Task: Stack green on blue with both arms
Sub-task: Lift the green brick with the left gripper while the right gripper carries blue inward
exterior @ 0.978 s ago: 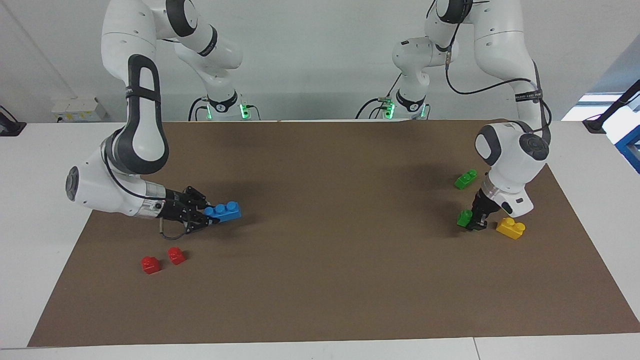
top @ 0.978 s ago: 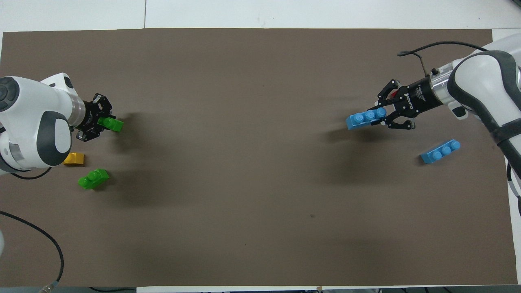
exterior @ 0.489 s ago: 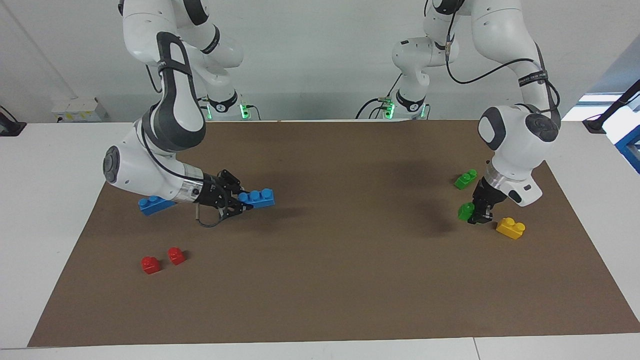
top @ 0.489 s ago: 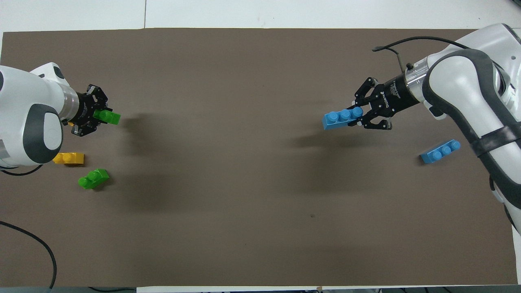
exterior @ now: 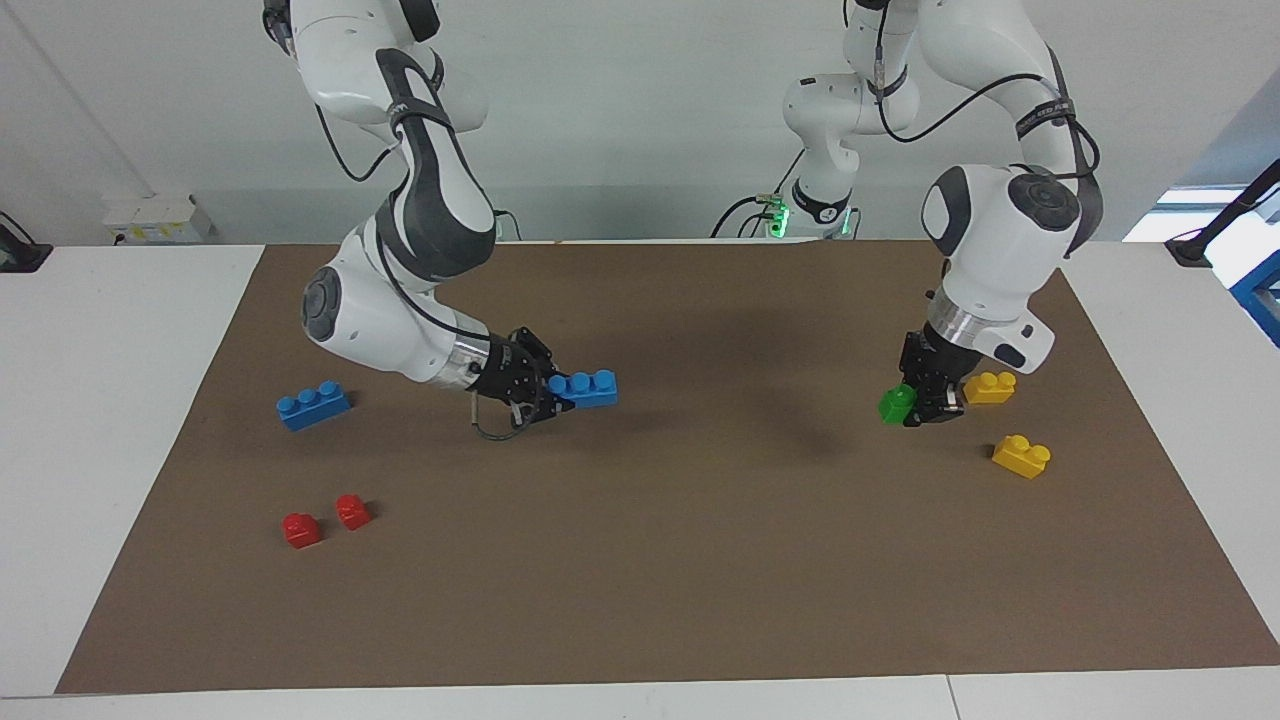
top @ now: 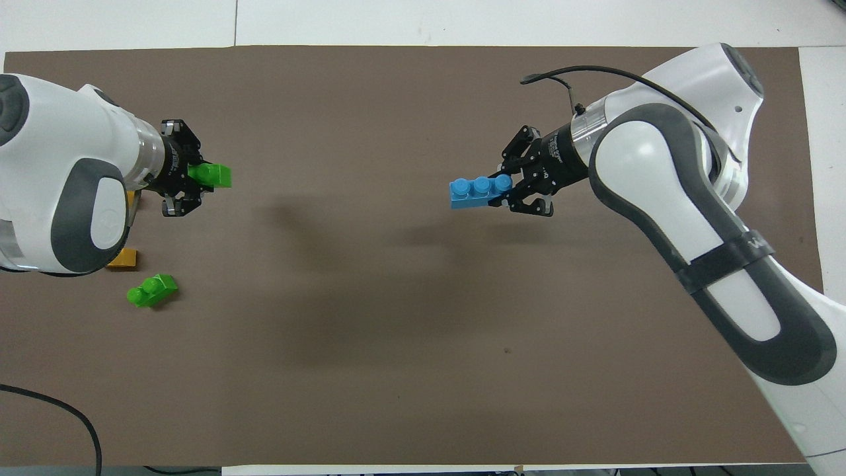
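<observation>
My right gripper (exterior: 553, 393) is shut on one end of a blue three-stud brick (exterior: 585, 387) and holds it level above the brown mat (exterior: 700, 560), toward the middle; it also shows in the overhead view (top: 476, 192) with the right gripper (top: 505, 192). My left gripper (exterior: 918, 404) is shut on a green two-stud brick (exterior: 896, 404) above the mat at the left arm's end; the overhead view shows the brick (top: 213, 175) and the left gripper (top: 197, 178). A wide gap separates the two held bricks.
A second blue brick (exterior: 313, 404) lies on the mat at the right arm's end, with two red bricks (exterior: 325, 520) farther from the robots. A second green brick (top: 152, 290) and two yellow bricks (exterior: 990, 387) (exterior: 1021, 455) lie at the left arm's end.
Both arms have risen and swung toward the middle of the table, the right carrying the blue brick, the left carrying the green brick. The bricks on the mat have not moved.
</observation>
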You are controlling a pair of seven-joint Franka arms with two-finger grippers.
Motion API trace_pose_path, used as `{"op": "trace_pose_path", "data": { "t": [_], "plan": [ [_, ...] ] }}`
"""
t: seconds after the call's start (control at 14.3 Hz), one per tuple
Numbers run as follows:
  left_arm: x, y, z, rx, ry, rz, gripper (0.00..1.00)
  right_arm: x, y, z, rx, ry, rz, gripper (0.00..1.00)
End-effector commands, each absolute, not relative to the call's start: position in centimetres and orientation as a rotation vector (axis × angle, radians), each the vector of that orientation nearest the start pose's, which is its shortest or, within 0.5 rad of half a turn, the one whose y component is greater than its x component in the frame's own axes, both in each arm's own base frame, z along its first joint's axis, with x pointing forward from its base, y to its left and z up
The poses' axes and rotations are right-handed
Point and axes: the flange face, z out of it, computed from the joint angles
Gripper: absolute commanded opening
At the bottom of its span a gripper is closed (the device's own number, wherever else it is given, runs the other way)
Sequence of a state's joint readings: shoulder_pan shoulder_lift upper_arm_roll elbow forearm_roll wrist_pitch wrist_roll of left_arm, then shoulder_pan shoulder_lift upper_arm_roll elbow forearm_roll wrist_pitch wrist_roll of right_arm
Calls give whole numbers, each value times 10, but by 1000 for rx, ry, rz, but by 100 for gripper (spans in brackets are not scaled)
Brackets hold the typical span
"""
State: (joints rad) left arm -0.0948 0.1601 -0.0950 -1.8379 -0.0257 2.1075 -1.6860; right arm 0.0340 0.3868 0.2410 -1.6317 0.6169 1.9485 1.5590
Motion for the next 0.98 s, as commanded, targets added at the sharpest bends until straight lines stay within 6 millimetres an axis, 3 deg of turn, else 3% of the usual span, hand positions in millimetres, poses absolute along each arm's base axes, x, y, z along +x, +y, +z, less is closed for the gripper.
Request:
{"op": "trace_pose_path", "data": {
  "t": [0.0, 0.28, 0.49, 0.7, 0.91],
  "plan": [
    [589, -141, 467, -2313, -2253, -29, 0, 617, 237, 403, -1851, 1908, 735, 0],
    [576, -185, 476, -2315, -2241, -8, 0, 599, 305, 388, -1737, 1948, 655, 0],
    [564, -205, 479, -2328, -2202, 20, 0, 585, 351, 368, -1715, 1939, 611, 0],
    [559, -215, 482, -2326, -2204, 23, 0, 569, 386, 345, -1667, 1936, 588, 0],
    [555, -219, 482, -2331, -2187, 30, 0, 564, 397, 331, -1671, 1934, 575, 0]
  ]
}}
